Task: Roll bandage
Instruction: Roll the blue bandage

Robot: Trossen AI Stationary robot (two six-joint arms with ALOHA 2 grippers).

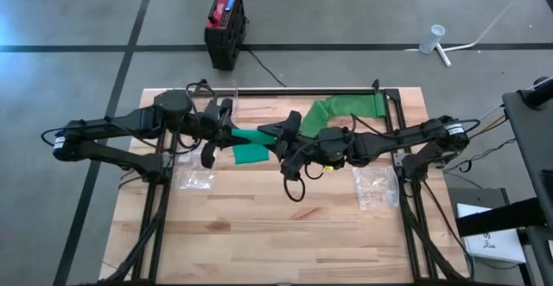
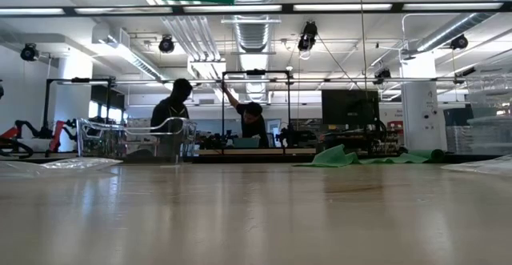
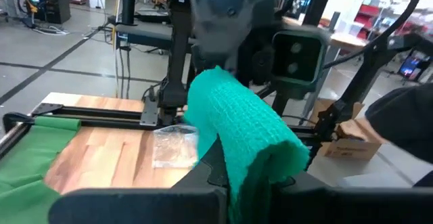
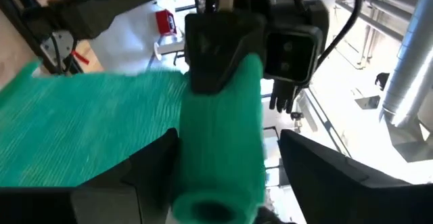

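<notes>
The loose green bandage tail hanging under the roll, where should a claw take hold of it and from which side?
Probably at the flat free end, below the green roll held between the left claw and right claw. The tail hangs as a thin sheet, so pinch its two faces near the bottom edge, coming from the table's near side, where neither arm blocks.
</notes>
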